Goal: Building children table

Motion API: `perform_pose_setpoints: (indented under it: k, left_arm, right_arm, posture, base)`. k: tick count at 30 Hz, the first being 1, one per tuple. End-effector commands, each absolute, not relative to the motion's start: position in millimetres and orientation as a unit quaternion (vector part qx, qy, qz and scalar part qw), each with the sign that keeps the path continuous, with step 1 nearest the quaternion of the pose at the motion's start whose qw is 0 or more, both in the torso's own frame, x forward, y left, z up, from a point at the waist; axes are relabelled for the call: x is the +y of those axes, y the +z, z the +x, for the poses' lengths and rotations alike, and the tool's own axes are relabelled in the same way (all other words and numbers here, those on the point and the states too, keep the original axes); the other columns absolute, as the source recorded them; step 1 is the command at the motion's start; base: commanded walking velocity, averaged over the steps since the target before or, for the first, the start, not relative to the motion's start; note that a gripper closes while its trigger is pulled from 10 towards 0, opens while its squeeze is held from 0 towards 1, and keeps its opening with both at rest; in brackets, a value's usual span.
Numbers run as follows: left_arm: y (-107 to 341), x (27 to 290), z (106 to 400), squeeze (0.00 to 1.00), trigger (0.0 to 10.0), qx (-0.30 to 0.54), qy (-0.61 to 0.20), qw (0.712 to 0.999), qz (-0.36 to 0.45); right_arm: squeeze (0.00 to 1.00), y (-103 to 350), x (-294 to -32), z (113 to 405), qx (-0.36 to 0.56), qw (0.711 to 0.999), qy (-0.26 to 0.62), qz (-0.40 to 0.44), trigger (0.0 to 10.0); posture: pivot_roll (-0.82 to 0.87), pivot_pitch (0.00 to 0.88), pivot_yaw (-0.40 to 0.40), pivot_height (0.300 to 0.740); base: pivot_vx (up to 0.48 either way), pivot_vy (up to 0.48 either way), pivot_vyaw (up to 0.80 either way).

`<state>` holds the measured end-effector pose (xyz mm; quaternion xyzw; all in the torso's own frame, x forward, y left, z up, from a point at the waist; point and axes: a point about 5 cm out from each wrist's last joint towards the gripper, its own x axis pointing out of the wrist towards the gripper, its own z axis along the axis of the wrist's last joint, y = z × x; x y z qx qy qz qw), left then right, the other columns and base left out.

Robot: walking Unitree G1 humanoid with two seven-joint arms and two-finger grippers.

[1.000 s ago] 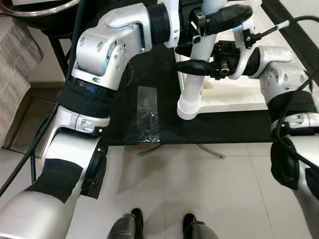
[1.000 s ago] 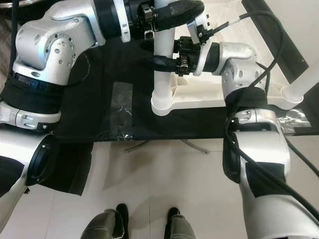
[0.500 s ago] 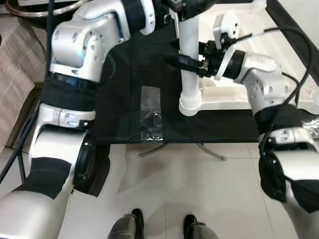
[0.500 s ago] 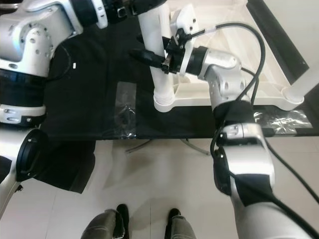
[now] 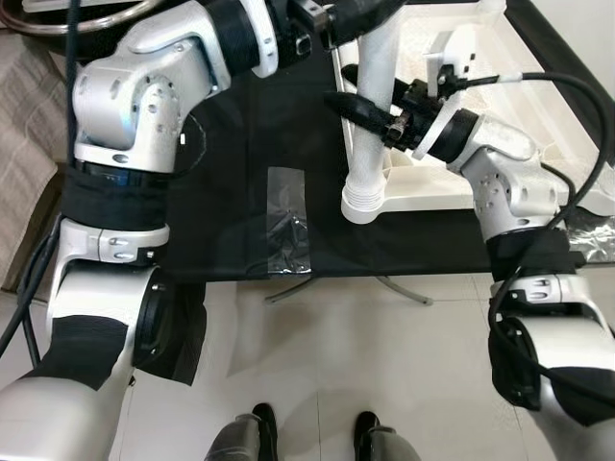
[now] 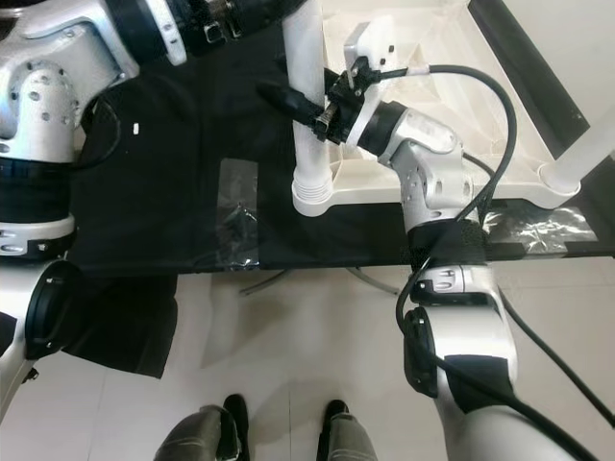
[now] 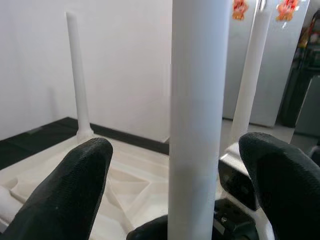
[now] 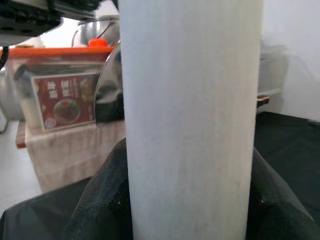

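A white table leg (image 5: 369,158) stands nearly upright with its ribbed foot at the near corner of the upside-down white tabletop (image 5: 452,187) on a black mat. My right gripper (image 5: 373,108) is shut on the leg at mid-height; its black fingers (image 8: 100,200) press against the leg (image 8: 190,125). My left gripper (image 5: 363,13) is higher up on the same leg. Its fingers (image 7: 70,195) stand open on either side of the leg (image 7: 197,125), with gaps between.
A flat strip of clear plastic lies on the mat (image 5: 231,173) left of the leg. Another white leg (image 6: 588,154) rises at the tabletop's right corner, with crumpled plastic (image 6: 538,223) below it. My feet (image 5: 307,437) stand on pale tiles.
The head camera has held still. My right forearm has swung from level to slanting, its gripper still on the leg. The left arm has moved to the left.
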<state>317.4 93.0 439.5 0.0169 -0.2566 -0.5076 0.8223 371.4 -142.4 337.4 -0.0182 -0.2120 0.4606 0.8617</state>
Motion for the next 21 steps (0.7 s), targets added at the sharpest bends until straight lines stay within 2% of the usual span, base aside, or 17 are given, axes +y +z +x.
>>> perform_pose_setpoints:
  k: [1,7,9,12,14,21]
  left_arm:
    - [440,101,312,0.0,10.0,-0.262,-0.511,0.819,0.01]
    - [436,115,309,0.0,10.0,-0.261,-0.499,0.826,-0.01]
    - [423,132,311,0.0,10.0,-0.251,-0.465,0.849,-0.031]
    - [417,137,312,0.0,10.0,-0.246,-0.452,0.857,-0.039]
    - [396,151,315,0.0,10.0,-0.228,-0.409,0.881,-0.064]
    - [370,163,317,0.0,10.0,-0.204,-0.362,0.904,-0.102]
  right_arm:
    - [0.0,316,-146,375,-0.175,0.877,0.447,0.024,0.0]
    - [0.0,313,-142,366,-0.181,0.868,0.463,0.025,0.0]
    - [0.0,303,-135,357,-0.179,0.858,0.482,0.011,0.0]
    - [0.0,299,-133,353,-0.178,0.854,0.488,0.007,0.0]
    - [0.0,296,-129,346,-0.183,0.848,0.498,0.007,0.0]
    - [0.0,294,-128,344,-0.18,0.85,0.495,0.005,0.0]
  posture:
    - [0.12,0.305,0.016,0.74]
    - [0.12,0.306,0.015,0.74]
    - [0.11,0.31,0.013,0.74]
    - [0.11,0.31,0.013,0.74]
    - [0.11,0.312,0.012,0.74]
    - [0.12,0.31,0.01,0.74]
  base:
    - [0.0,0.0,0.0]
    - [0.0,0.0,0.0]
    - [0.0,0.0,0.0]
    - [0.0,0.0,0.0]
    - [0.0,0.0,0.0]
    - [0.0,0.0,0.0]
